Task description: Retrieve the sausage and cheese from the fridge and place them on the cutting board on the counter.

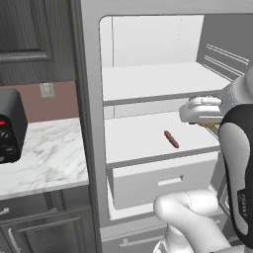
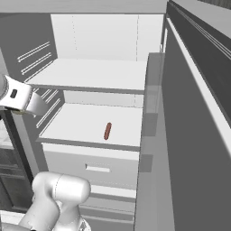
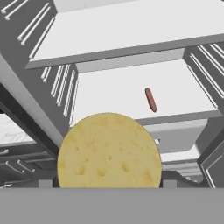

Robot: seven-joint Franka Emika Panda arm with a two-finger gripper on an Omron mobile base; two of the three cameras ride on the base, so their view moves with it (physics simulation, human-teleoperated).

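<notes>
Left base view: the fridge (image 1: 94,123) stands open, white inside. The sausage (image 1: 171,139) lies alone on the lower shelf, its long axis slanting from back-left to front-right, ahead of and below the gripper (image 1: 210,124) (a sliver of yellow shows under the hand). A marble top bearing a toaster oven (image 1: 11,126) sits well off to the hand's left.

Right base view: the sausage (image 2: 107,131) runs nearly front to back, over the drawer (image 2: 92,168), right of and below the hand.

Hand view: the cheese (image 3: 109,151) is clasped flat-face-on between the spread jaws; the sausage (image 3: 151,99) lies beyond it, upright in the picture.
</notes>
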